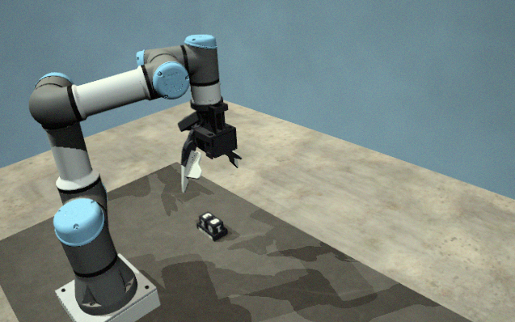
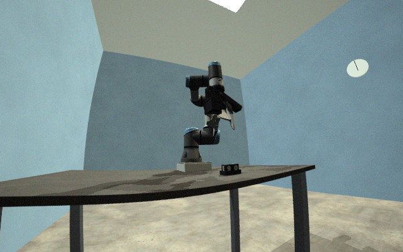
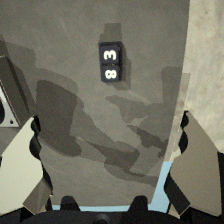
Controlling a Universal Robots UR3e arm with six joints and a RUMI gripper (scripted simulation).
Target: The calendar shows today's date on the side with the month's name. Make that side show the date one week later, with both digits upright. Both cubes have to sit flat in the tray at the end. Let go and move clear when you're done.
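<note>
Two black cubes with white digits sit side by side in a small black tray [image 1: 215,238] [image 2: 230,173]. The first cube [image 1: 205,218] [image 2: 235,168] [image 3: 110,54] has a 3 on top and a 0 on the side facing the exterior camera. The second cube [image 1: 215,223] [image 2: 228,168] [image 3: 111,74] has an 8 on top, a 9 on that same side and a 1 on its outer end. The tray's other long side has a pale strip; its lettering and the digits above it are too small to read surely. My gripper [image 1: 210,178] [image 2: 223,129] [image 3: 109,114] is open and empty, high above the tray.
The arm's pale base block [image 1: 147,301] [image 2: 196,167] [image 3: 11,95] stands on the dark table [image 1: 145,226] [image 2: 120,190] [image 3: 60,25], to one side of the tray. The table's edge runs beyond the tray, on the side away from the base.
</note>
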